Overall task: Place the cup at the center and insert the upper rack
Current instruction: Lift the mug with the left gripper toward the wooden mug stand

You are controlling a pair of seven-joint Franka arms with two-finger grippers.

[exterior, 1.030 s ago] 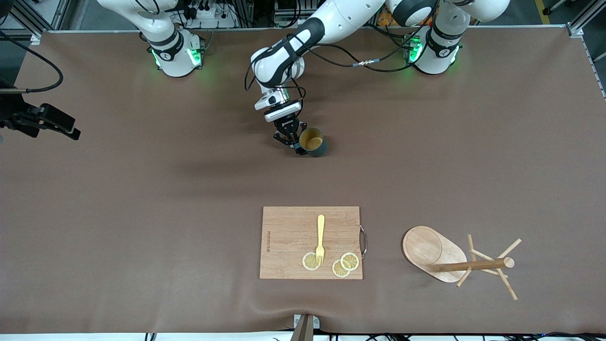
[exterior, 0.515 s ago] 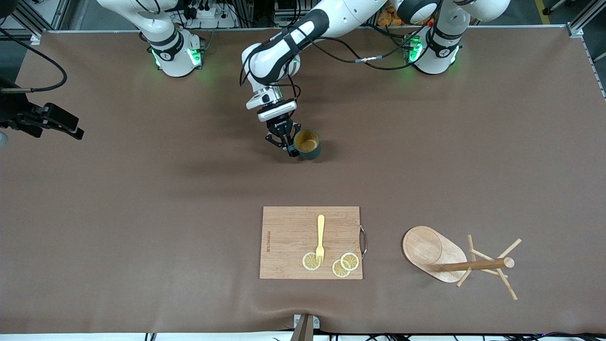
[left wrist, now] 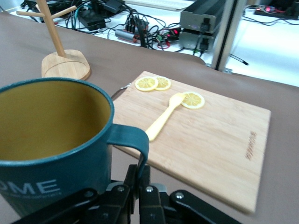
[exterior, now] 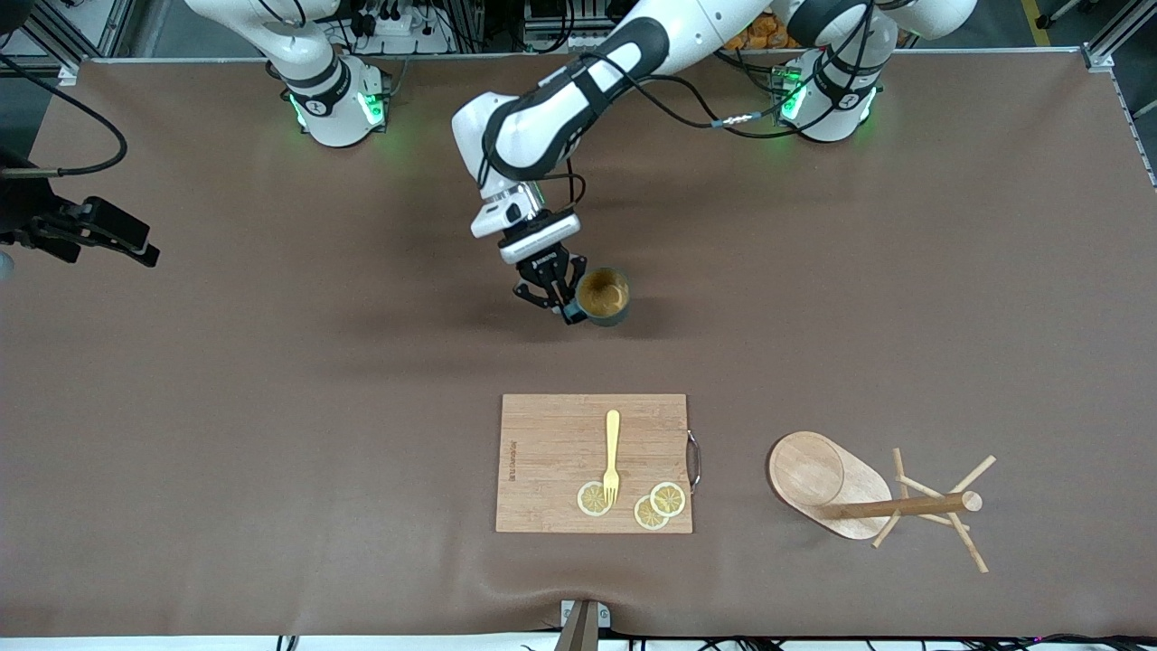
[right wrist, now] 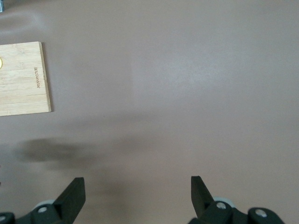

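Spanning everything, counter (exterior: 271, 407). Cutting board (exterior: 592, 461), nearer the camera. Upper rack (exterior: 868, 497) standing upright beside it, awaiting insertion. Left gripper (exterior: 562, 303), jaws clamped on cup (exterior: 604, 296) handle, mid-counter for centring. Right gripper (right wrist: 138, 193) waits, jaws wide, empty.

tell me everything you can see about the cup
The cup is a small dark teal mug with a yellowish, empty inside, a small side handle and pale lettering low on its wall. It looks glazed, like ceramic or enamel. It is upright, mouth up, near the table's middle and farther from the front camera than the cutting board. The left gripper is shut on its handle. Its base is clear of the table.
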